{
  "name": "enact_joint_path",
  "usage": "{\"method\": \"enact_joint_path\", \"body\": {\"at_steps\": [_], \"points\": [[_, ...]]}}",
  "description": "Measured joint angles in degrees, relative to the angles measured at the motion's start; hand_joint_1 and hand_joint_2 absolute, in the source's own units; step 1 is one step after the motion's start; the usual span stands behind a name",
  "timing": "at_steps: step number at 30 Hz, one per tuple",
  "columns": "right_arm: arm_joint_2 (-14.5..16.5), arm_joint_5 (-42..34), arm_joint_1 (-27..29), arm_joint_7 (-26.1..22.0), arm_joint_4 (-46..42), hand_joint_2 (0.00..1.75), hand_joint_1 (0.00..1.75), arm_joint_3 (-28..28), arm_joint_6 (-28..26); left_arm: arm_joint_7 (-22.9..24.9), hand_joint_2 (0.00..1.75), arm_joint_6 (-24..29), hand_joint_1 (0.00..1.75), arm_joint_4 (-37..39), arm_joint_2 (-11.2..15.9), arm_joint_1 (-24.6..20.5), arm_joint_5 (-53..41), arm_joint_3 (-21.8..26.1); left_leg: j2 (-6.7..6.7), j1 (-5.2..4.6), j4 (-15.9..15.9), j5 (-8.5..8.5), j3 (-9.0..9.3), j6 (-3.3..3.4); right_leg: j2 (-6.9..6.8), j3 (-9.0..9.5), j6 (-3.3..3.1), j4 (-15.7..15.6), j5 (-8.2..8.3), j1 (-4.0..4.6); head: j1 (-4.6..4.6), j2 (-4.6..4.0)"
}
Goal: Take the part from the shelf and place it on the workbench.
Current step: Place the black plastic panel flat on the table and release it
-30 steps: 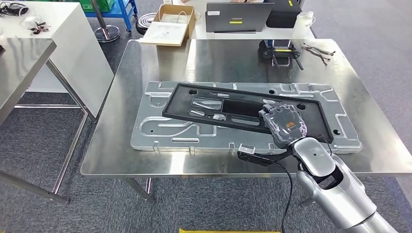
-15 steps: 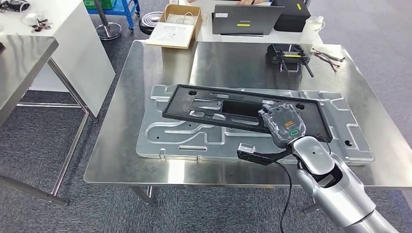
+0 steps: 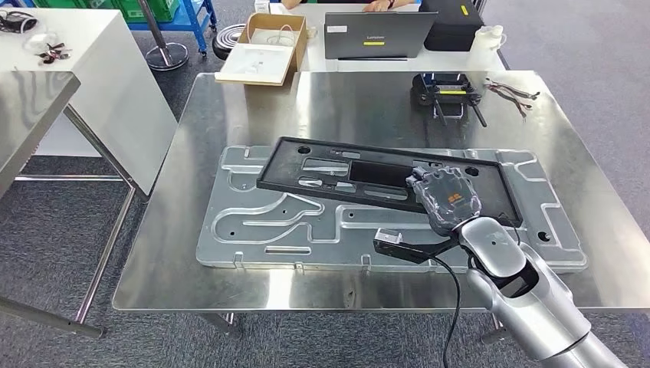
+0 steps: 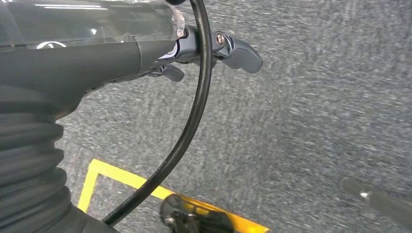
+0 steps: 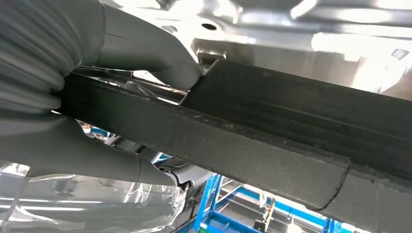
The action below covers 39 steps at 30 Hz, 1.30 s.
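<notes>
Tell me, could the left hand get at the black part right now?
Probably not as things stand: the left hand hangs over the carpet, while the right hand holds the black part over the silver plate.

One black part (image 3: 360, 172), one metal plate (image 3: 306, 222), one laptop (image 3: 375, 34)

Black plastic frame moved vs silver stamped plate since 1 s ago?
Yes. Black plastic frame in right hand has shifted toward silver stamped plate's far edge, now overhanging it; carried forward or lifted, cannot tell.
</notes>
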Motion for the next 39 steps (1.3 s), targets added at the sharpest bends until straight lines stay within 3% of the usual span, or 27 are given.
{"method": "enact_joint_path", "body": {"at_steps": [1,4,11,15,36,39], "points": [[0.00,-0.02,-0.01,0.01,0.01,1.31,1.31,0.00,-0.01,-0.02,1.75,0.02,0.00,0.00,0.04,-0.02,0.00,0.02,0.00,-0.07,-2.22,0.67,0.93,0.24,0.04,0.01,0.14,0.12,-0.20,0.10,0.01,0.00],[0.01,-0.05,0.12,-0.01,0.03,0.00,0.00,0.00,-0.03,-0.19,1.75,0.03,0.00,0.00,0.07,0.02,0.07,0.07,-0.04,-0.18,-3.55,0.53,1.29,0.20,0.06,-0.34,0.27,0.28,-0.33,0.21,0.01,0.00],[0.06,-0.11,0.26,-0.02,0.42,0.00,0.00,0.17,0.00,0.30,1.75,-1.26,0.00,0.00,0.02,-0.10,0.69,0.86,-0.14,-0.42,-3.52,0.27,1.22,0.58,-0.03,-0.16,0.50,-0.15,-0.31,0.05,0.02,0.00],[0.17,-0.24,0.29,-0.07,0.97,0.00,0.00,0.64,0.23,0.62,0.00,-1.38,0.00,0.00,0.02,-0.13,0.73,1.04,-0.14,-0.46,-3.48,0.27,1.22,0.72,-0.03,-0.15,0.78,-0.18,-0.24,0.03,0.01,0.00],[1.14,-0.77,1.41,-0.28,4.61,0.00,0.00,2.13,1.20,1.44,0.00,-1.46,0.00,0.00,-0.25,-0.18,0.97,2.42,-0.10,-0.28,-3.49,0.41,1.43,0.65,-0.03,-0.01,0.83,-0.10,-0.21,0.11,0.01,0.00],[1.46,-1.05,1.40,-0.28,4.99,0.00,0.00,2.15,0.42,1.49,0.00,-1.50,0.00,0.00,-0.37,-0.25,1.11,2.51,0.04,-0.09,-4.72,1.26,2.06,1.40,0.01,0.33,1.57,-0.69,0.05,0.18,0.01,0.00]]}}
